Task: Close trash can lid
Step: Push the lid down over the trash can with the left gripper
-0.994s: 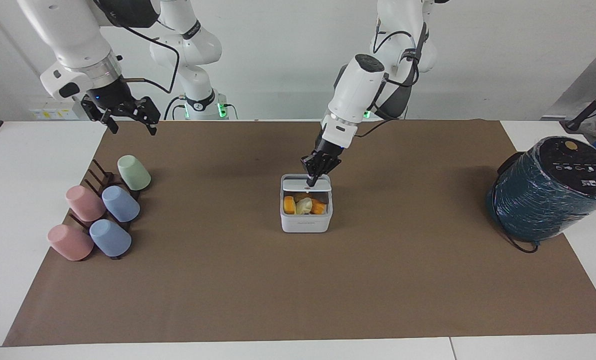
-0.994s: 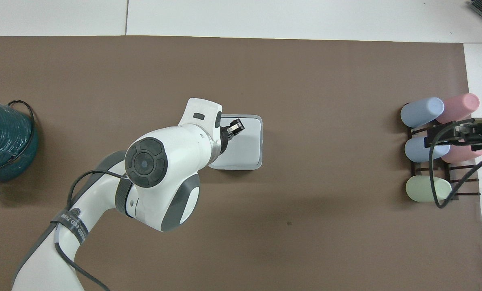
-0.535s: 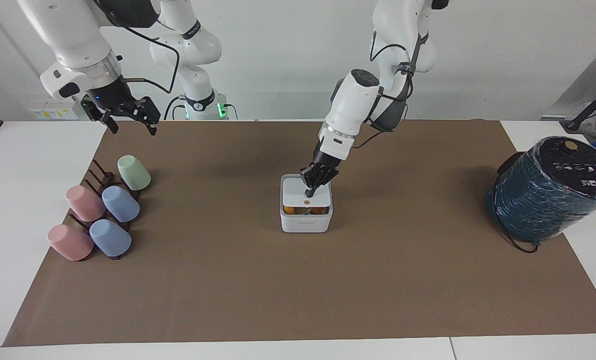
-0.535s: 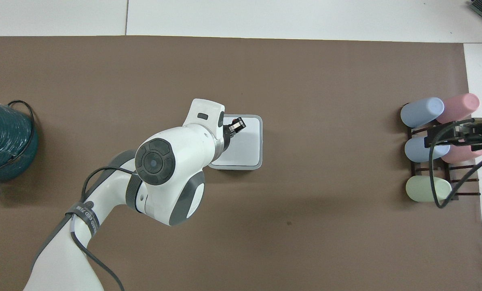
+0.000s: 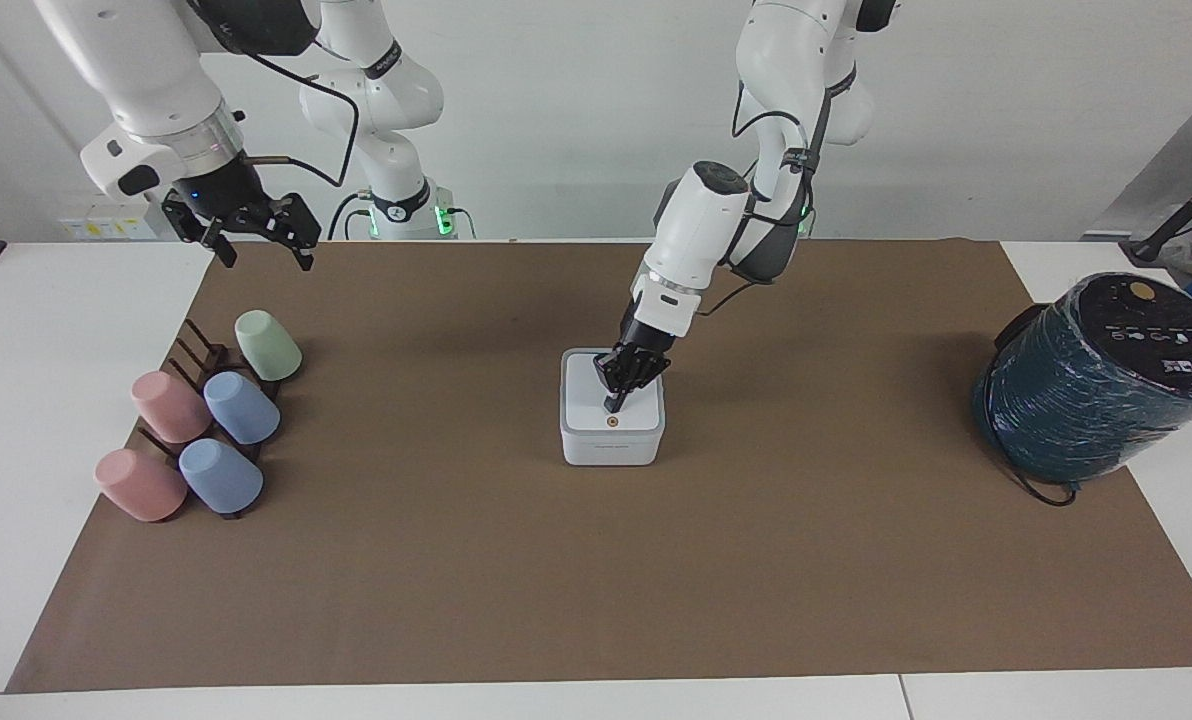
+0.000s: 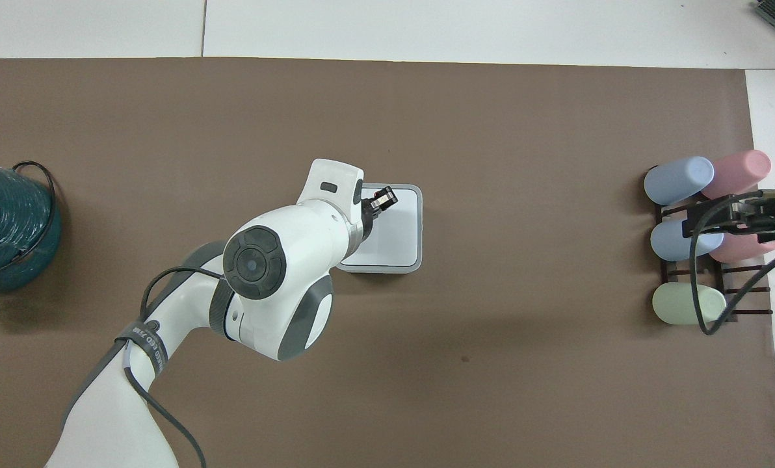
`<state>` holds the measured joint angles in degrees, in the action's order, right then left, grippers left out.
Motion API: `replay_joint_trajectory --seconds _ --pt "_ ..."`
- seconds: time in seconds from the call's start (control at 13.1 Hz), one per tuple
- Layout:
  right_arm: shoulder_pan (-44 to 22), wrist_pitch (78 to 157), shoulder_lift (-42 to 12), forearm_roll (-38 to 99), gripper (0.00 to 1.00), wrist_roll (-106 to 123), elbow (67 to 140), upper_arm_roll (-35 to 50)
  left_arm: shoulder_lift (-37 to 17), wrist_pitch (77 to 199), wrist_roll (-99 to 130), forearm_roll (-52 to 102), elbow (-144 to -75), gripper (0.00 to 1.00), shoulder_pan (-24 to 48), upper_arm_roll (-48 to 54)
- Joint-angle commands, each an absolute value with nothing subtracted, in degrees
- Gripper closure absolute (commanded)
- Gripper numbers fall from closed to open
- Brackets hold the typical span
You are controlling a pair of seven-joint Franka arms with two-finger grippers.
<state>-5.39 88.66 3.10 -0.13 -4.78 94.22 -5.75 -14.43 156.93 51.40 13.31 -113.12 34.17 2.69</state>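
Observation:
The small white trash can [image 5: 612,447] stands mid-table on the brown mat. Its white lid [image 5: 588,400] lies flat on top, with the orange dot toward the can's front. It also shows in the overhead view [image 6: 397,237], partly under my left arm. My left gripper [image 5: 615,404] is shut, its tip pressing on the lid; in the overhead view it [image 6: 382,197] is over the lid. My right gripper [image 5: 256,243] is open and waits in the air above the cup rack.
A dark rack [image 5: 201,360] holds pink, blue and green cups [image 5: 241,407] at the right arm's end of the table. A large dark teal wrapped cylinder [image 5: 1096,380] stands at the left arm's end. The brown mat [image 5: 596,570] covers the table.
My left gripper pushed the lid down from half open to flat on the can. The coloured contents are now hidden. The right arm has not moved.

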Motion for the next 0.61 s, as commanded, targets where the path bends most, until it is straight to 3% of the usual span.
replay_joint_trajectory --seconds 0.0,0.54 --pt "-5.36 88.68 4.13 -0.09 0.00 -4.31 95.10 -5.80 -17.22 158.91 49.92 14.50 -112.76 1.00 34.54 2.55" --pt "-5.36 88.68 4.13 -0.09 0.00 -4.31 95.10 -5.80 -17.23 149.35 50.27 14.50 -106.18 1.00 33.93 2.55"
